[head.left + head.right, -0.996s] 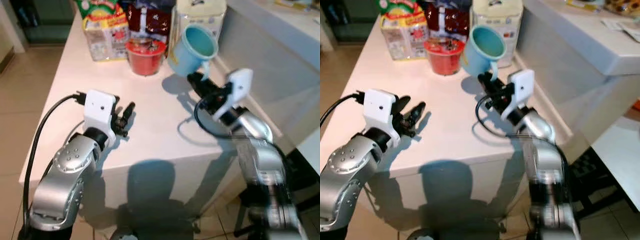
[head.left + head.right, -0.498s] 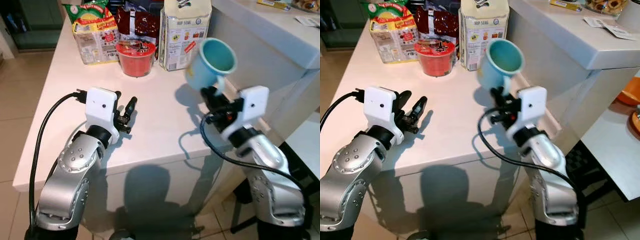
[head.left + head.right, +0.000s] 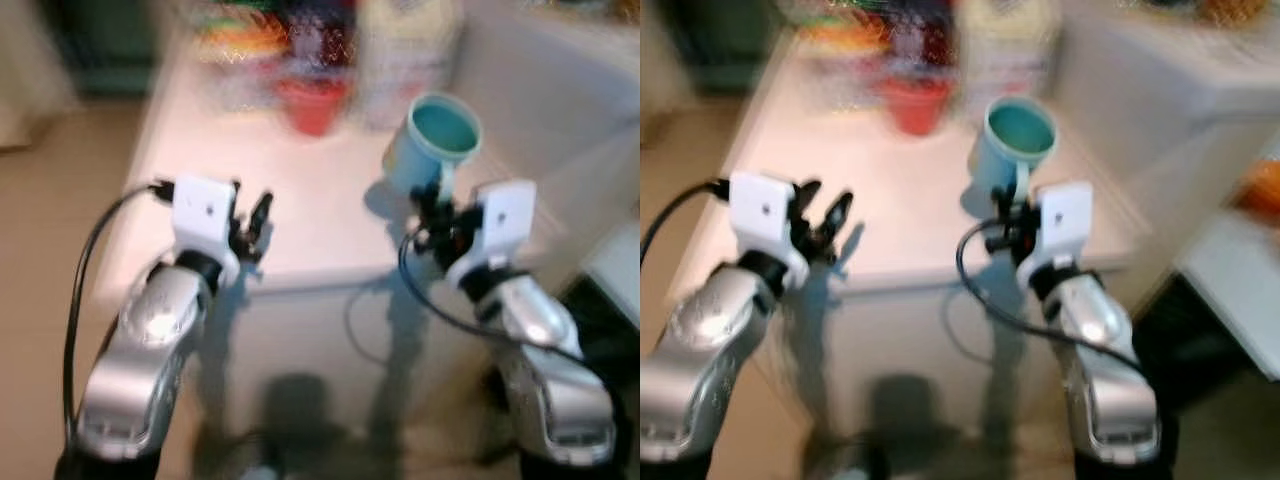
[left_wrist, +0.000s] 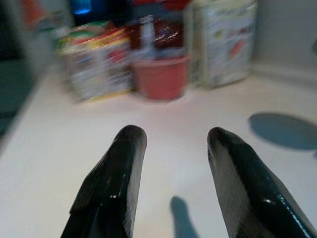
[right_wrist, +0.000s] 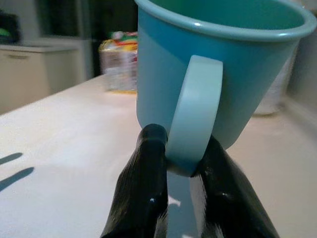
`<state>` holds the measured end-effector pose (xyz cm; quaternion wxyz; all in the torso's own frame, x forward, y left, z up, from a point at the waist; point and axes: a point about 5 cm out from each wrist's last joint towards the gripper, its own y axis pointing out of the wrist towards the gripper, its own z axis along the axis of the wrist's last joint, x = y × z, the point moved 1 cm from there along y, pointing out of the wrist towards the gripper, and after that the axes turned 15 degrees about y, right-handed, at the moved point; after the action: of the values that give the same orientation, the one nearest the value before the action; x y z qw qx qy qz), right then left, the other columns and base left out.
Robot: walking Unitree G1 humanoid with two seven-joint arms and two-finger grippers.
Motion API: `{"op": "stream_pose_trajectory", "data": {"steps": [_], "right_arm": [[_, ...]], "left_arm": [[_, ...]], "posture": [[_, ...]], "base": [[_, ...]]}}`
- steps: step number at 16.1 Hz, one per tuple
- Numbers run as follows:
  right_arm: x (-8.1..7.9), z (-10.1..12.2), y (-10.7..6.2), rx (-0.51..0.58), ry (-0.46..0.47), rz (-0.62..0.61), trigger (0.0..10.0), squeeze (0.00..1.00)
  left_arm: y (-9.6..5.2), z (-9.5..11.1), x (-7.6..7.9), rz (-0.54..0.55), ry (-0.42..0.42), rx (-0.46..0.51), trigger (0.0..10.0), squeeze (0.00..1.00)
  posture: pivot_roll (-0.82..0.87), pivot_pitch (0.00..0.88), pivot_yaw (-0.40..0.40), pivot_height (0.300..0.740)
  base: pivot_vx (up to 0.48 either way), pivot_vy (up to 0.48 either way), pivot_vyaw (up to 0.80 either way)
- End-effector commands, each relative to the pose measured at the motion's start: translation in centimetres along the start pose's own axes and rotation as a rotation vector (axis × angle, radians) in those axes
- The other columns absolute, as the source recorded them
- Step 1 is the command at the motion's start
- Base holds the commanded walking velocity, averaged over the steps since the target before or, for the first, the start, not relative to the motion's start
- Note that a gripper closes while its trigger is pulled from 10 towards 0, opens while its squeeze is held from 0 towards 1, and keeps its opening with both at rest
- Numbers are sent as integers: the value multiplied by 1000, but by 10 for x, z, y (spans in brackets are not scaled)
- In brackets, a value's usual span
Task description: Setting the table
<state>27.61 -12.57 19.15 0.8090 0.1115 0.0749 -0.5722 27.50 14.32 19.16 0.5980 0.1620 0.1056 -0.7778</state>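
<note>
The right gripper (image 5: 181, 158) is clenched on the handle of a blue cup (image 3: 432, 143), holding it upright above the white desk (image 3: 310, 210). The left gripper (image 4: 171, 144) hovers over the desk, fingers spread and empty.

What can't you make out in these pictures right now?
- Package labels: eye views, motion blur.
- Red tub contents: left wrist view, seen side-on and blurred.
- Mug bottom: right wrist view, behind its handle and the right gripper.
- Table's near side: eye views, blurred.
</note>
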Motion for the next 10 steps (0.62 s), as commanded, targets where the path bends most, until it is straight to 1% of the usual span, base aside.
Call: {"op": "stream_pose_trajectory", "data": {"steps": [1,3,5,7,10], "right_arm": [[4,3,-2,3,-26,-33,10000,0],[5,0,-4,-9,-36,-40,10000,0],[7,-1,-5,-13,-55,-54,10000,0],[15,-2,-6,-12,-69,-102,10000,0],[20,-2,-7,-9,-80,-134,10000,0]], "left_arm": [[5,8,-2,7,14,31,10000,0],[5,9,-2,18,48,31,10000,0],[7,8,-3,32,55,21,10000,0],[8,6,-3,46,56,12,10000,0],[10,5,-3,53,63,4,10000,0]], "posture": [[65,0,-36,740],[65,0,-35,740],[65,0,-35,740],[65,0,-35,740],[60,0,-28,740]], "base": [[0,0,0],[0,0,0],[0,-454,0],[0,-480,0],[0,-480,485]]}}
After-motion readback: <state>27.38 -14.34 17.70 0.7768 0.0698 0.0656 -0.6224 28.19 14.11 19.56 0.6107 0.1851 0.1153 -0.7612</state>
